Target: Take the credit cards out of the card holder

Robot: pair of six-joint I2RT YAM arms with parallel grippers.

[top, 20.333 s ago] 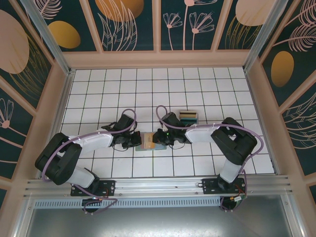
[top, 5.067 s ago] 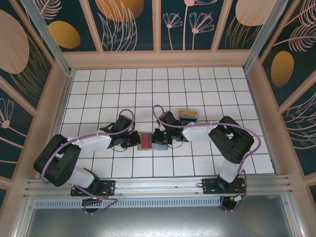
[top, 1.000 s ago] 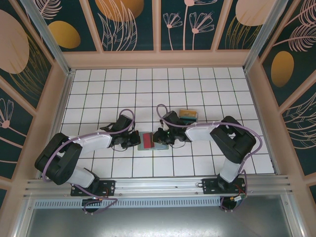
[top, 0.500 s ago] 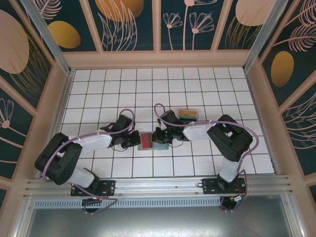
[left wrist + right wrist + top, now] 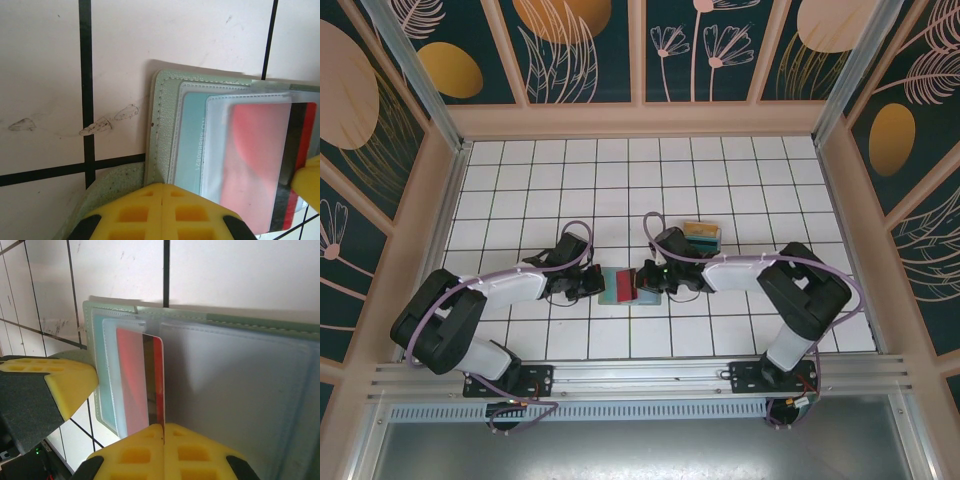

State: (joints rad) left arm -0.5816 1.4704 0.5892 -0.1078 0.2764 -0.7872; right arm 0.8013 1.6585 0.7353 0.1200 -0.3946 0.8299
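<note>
The red card (image 5: pixel 136 380) had slid partway from the card holder (image 5: pixel 240 390) toward the right gripper (image 5: pixel 163 432), clenched on its near edge. The left gripper (image 5: pixel 165 192) clamped the holder's corner, its grip hidden beneath the fingers (image 5: pixel 135 215).

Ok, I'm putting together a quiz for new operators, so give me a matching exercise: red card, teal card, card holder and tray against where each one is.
Things:
1. red card
2. teal card
3. card holder
4. tray

Places:
A. edge clamped in the left gripper
B. pinched in the right gripper
C. lying apart, beyond the right gripper
D. in a pocket beneath the red card

Pairs: 1-B, 2-D, 3-A, 4-C
</note>
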